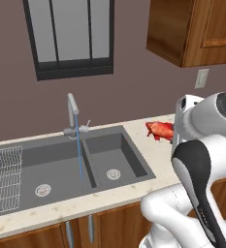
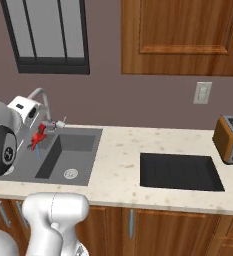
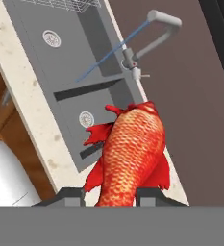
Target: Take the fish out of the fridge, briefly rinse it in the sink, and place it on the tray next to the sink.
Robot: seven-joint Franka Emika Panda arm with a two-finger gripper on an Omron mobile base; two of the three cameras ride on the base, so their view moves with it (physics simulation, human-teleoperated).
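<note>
The fish [image 3: 132, 153], nearest the hand camera, stands between the two dark tips of the claw [image 3: 108, 194], which is closed on its lower body; its red-orange scales and red fins rise toward twelve o'clock in the hand view. In the left base view the fish [image 1: 159, 130] hangs above the pale speckled bench [image 1: 158, 155], at about three o'clock from the sink [image 1: 61, 164] and clear of its rim.

The sink is a dark grey double basin with a round drain in each half. A thin blue stream of water [image 1: 79, 145] falls from the chrome faucet [image 1: 73, 114] into the left basin; nothing else lies in either basin. A wire dish rack [image 1: 3, 179] sits at the sink's nine o'clock edge.

In the right base view the flat black tray [image 2: 180, 171] lies bare on the bench at three o'clock from the sink, well apart from the fish [image 2: 38, 135]. An orange toaster [image 2: 230, 140] stands just beyond the tray's three o'clock end.
</note>
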